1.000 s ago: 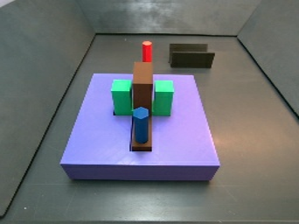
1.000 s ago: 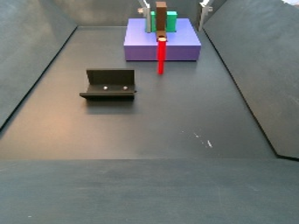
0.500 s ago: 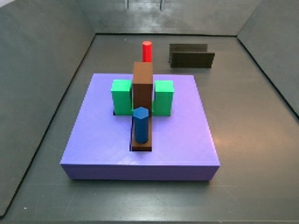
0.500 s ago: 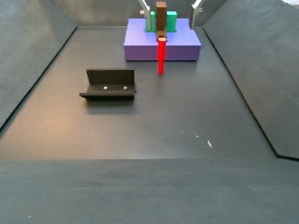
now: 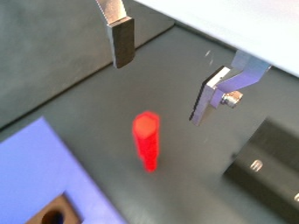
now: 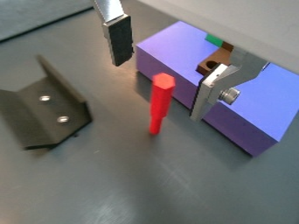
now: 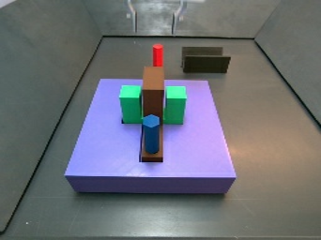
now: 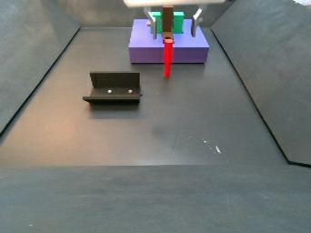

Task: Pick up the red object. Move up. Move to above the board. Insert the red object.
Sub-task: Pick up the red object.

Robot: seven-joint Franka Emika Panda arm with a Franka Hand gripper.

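1. In both wrist views, the gripper (image 6: 156,52) is being held above the red peg (image 6: 156,103), with its jaws spread wide and nothing between them; no writing or label can be read anywhere.
2. One silver finger (image 5: 121,35) and the opposite finger (image 5: 216,94) are being shown to either side of the red peg (image 5: 145,141), both clear of it.
3. The red peg is being shown standing upright on the dark floor, just beside the edge of the lavender board (image 6: 257,114).
4. In a side view, the gripper (image 8: 176,16) is being seen high over the floor, above the red peg (image 8: 168,56).
5. In a side view, a brown bar (image 7: 153,94), two green blocks (image 7: 130,103) and a blue hexagonal peg (image 7: 150,132) are being carried on the board (image 7: 100,150).
6. The fixture (image 8: 113,88) is being shown on the floor, well apart from the board.
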